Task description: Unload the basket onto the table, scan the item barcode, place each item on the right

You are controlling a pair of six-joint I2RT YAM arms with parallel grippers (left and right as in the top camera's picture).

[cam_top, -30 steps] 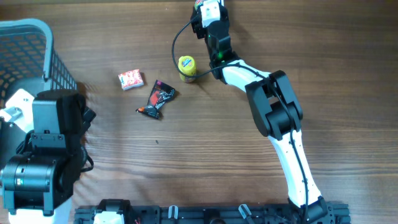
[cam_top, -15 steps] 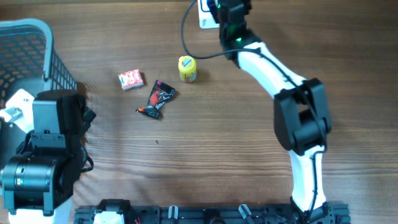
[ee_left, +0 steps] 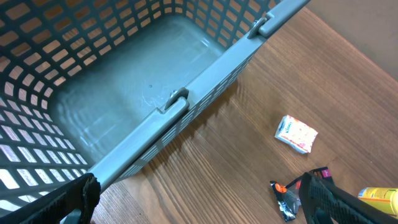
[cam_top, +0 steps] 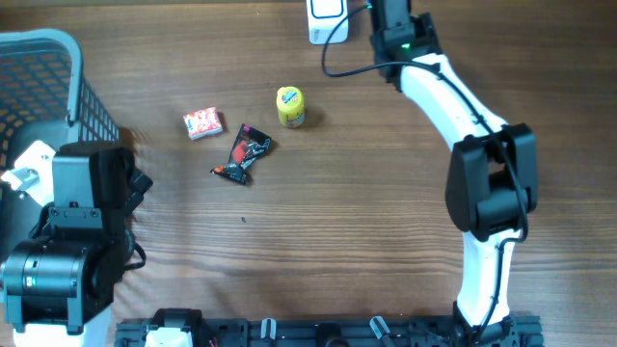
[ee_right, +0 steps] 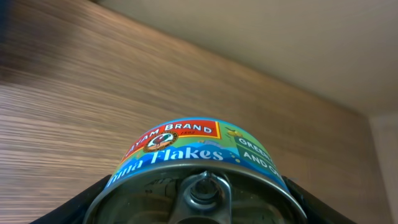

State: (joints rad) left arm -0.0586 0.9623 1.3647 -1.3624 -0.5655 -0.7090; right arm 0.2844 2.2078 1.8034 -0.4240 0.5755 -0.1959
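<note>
Near the base, at 8 o'clock on the table (cam_top: 337,231), the left gripper (ee_left: 198,186) is seen with its jaws spread wide and nothing between them. Just past it, at 10 o'clock, a grey basket (cam_top: 48,43) is found, and no goods can be seen in it. Closer to the middle, at about 11 o'clock, a black and red wrapper (cam_top: 243,156), a pink packet (cam_top: 202,123) and a yellow bottle (cam_top: 290,106) are laid out, a little apart from each other. None of them is touched.

Far off, at 12 o'clock by the back edge, the right gripper (ee_right: 196,190) is closed on a can (ee_right: 199,149). The can is held by its round side, with the lid and pull ring turned to the wrist camera (from above, the can is hidden by the gripper). Just beside it, toward 11 o'clock, a white box is set, which is taken to be the scanner (cam_top: 328,19).

The can is judged to be hard and a bit heavy for its size, so it should not be squashed by a firm grip. Its side is smooth and round, so it could be let slip by a loose one. The best hold is thought to be across the side wall, not by the ring. The barcode cannot be seen, so the turn that is needed cannot be told.
</note>
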